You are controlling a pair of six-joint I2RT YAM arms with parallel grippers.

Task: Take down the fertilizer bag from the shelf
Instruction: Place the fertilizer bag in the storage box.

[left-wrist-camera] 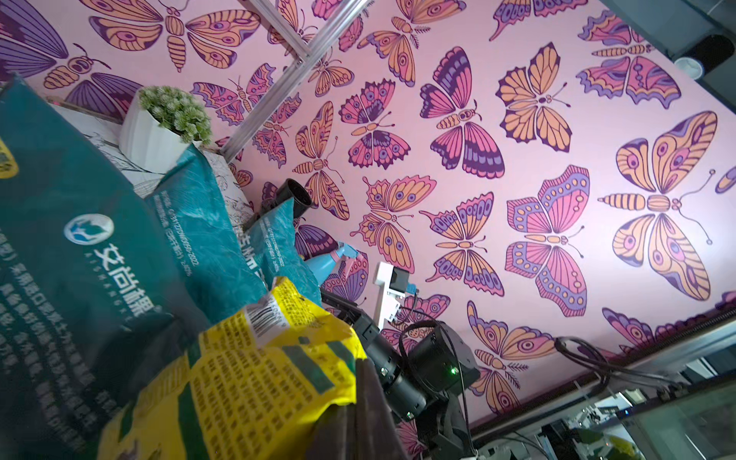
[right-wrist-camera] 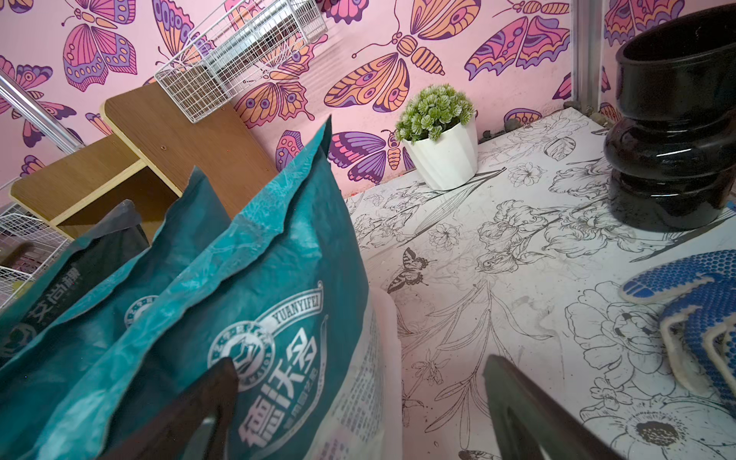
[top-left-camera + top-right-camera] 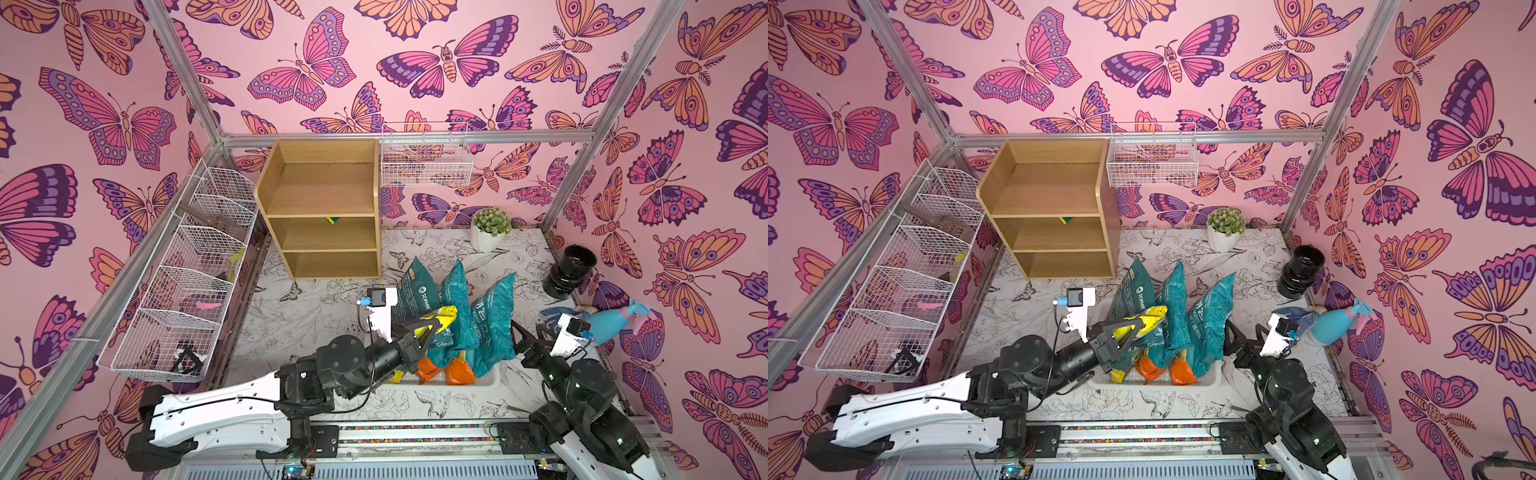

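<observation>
- The left gripper (image 3: 434,325) is clamped on the top of a yellow printed fertilizer bag (image 3: 448,312), well off the light-wood three-tier shelf (image 3: 320,189).
- The bag hangs at the near-left corner of a white plastic tray (image 3: 494,381), against three upright teal bags (image 3: 494,316). Its lower end is hidden by the gripper.
- In both top views the shelf's tiers are bare except for a small green and yellow item (image 3: 330,219) on the middle one.
- Open floral tabletop (image 3: 324,307) lies between the shelf front and the left arm.
- The right gripper (image 3: 528,335) has its jaws spread and holds nothing, just beside the outermost teal bag.
- Its far side is crowded by a blue spray bottle (image 3: 615,322), a blue dotted glove (image 2: 689,294) and stacked black pots (image 3: 571,270).
</observation>
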